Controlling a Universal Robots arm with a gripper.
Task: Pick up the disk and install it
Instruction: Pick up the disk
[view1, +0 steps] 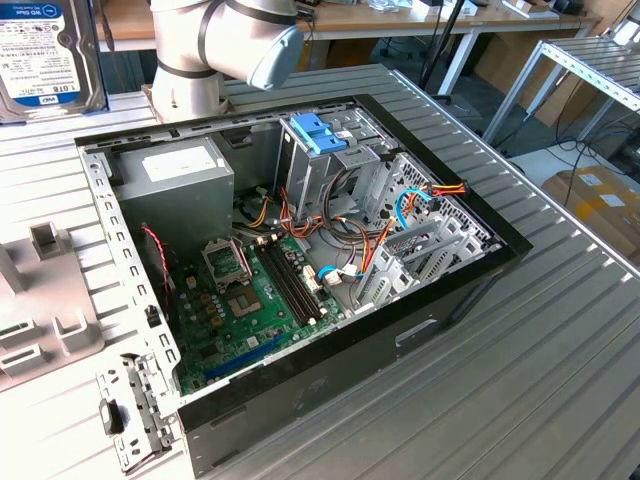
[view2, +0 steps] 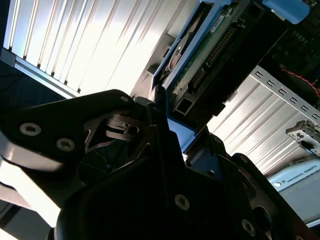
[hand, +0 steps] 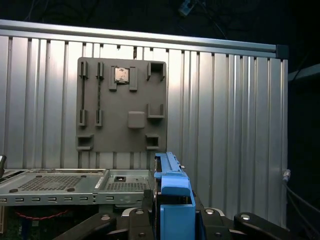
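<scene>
Gripper: jaws drawn narrow and clamped on the disk. In both wrist views the blue side rail is seen pinched on edge between the dark fingers. In the second wrist view the drive's green circuit-board face is shown running away from the fingers.

Disk: held in the air, clear of the ribbed table. In the exterior view it is seen upright at about 10 o'clock from the open computer case and well apart from it. The white label with the blue band is turned to the camera and cut by the frame edge.

Surroundings:
- Grey fixture plate: flat on the table, at 9 o'clock of the case in the exterior view.
- Inside the case: power supply at 10 o'clock, motherboard at 7 o'clock.
- Drive cage at 12 o'clock, topped by the light-blue latch.
- Loose cables: bunched just beside the cage, toward 2 o'clock.

Step, as judged: the pick-up is done and the carry toward the case is in hand. Nothing is installed yet.

Next move, as judged:
- The disk is to be brought over the cage at 12 o'clock.
- It is to be turned so that its rails line up with the bay guides.
- The cables are to be kept clear.

Which slot is meant cannot be told.
</scene>
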